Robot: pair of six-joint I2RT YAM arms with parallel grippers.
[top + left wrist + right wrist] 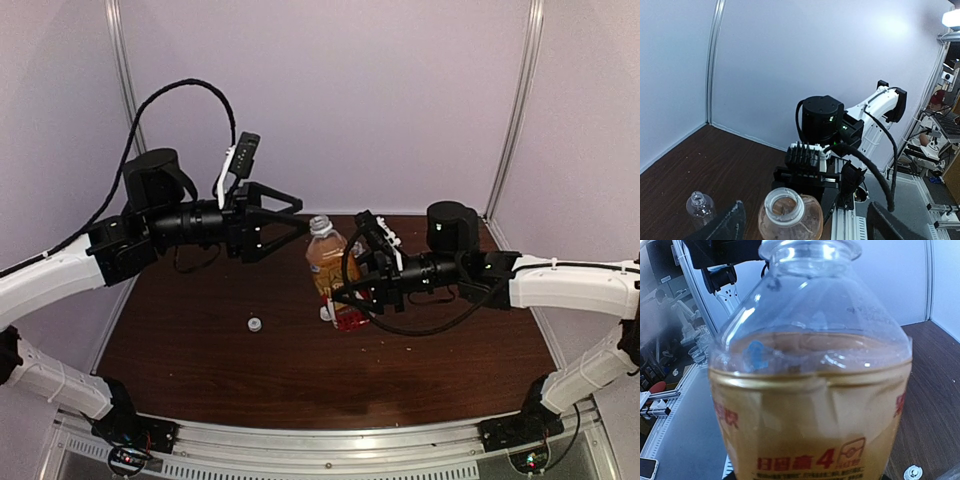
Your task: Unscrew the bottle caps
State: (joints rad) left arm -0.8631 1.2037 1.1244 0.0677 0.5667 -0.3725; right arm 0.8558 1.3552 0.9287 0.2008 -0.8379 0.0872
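The amber bottle [328, 265] with a red label is held tilted in the air above mid-table, its neck [784, 205] open and capless. It fills the right wrist view [810, 390]. My right gripper [348, 290] is shut on its body from the right; its fingers are hidden in its own view. My left gripper [300, 218] is open and empty, level with the neck and just left of it. The fingers [727, 222] point at the neck from the left. The clear bottle [700, 205] stands capless behind the amber one. One white cap [254, 324] lies on the table, also in the right wrist view [912, 472].
A small white thing [326, 313] shows by the amber bottle's base; I cannot tell what it is. The right arm's black cable [400, 325] loops low over the table. White walls with metal posts [125, 90] enclose the back and sides. A metal rail [330, 440] runs along the near edge.
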